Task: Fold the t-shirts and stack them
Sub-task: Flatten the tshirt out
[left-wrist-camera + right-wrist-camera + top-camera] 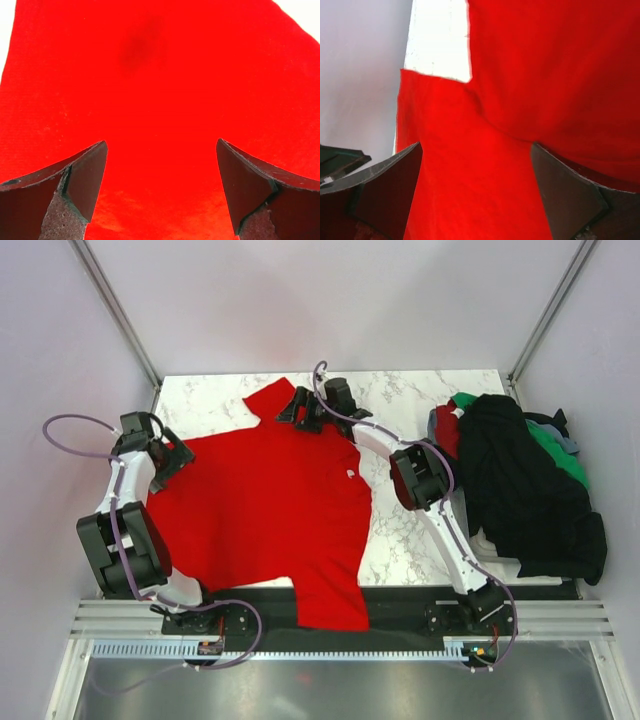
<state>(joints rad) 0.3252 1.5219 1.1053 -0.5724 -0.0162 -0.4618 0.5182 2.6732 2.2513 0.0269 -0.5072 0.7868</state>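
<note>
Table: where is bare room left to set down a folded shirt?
Bare marble strip between the red t-shirt and the shirt pile, partly crossed by the right arm; also the far edge. The right side is crowded.

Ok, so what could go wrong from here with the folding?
The red t-shirt hangs over the near edge of the table, so a pull toward the arms might drag it off. The right arm has its elbow close to the heap of shirts and could snag it.
</note>
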